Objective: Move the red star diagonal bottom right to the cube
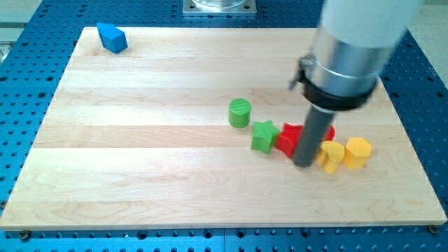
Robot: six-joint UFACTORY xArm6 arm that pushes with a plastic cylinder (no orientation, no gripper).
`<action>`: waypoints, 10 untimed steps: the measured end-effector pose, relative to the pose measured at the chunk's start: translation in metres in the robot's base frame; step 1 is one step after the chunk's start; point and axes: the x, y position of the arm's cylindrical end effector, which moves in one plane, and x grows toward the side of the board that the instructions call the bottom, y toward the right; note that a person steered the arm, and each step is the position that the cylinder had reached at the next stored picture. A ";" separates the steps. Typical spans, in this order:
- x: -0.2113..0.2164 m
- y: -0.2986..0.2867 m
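The light wooden board point(175, 168) is lying on a blue perforated table point(21, 238), and several small blocks are sitting on it.

The arm's white and silver body point(350, 49) is occupying the view's upper right and is ending in a straight dark rod. My tip point(304, 164) is resting on the board at the view's right of centre. It has no jaws and is holding nothing; it is standing directly in front of the left red block point(287, 138), apparently touching it, though the exact contact point is hidden by the rod.

The red block is the task's piece. The rod is covering its right side, so its star outline cannot be fully made out; another red block is showing on the right of the rod. It is lying in the cluster at the view's right, between the green star-shaped block point(264, 136) on its left and the two yellow blocks on its right.

The green star-shaped block is touching the red block's left edge. The green cylinder point(239, 113) is standing just beside it, toward the view's upper left, slightly apart.

The nearer yellow block point(332, 155) is sitting just right of my tip, its shape unclear. The farther yellow block point(358, 152), roughly hexagonal, is sitting close beside it.

The blue cube-like block point(112, 38) is lying near the view's top left corner of the board, well apart from the cluster and from the red block.
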 end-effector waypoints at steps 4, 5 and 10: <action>0.010 -0.067; -0.030 -0.041; -0.127 -0.003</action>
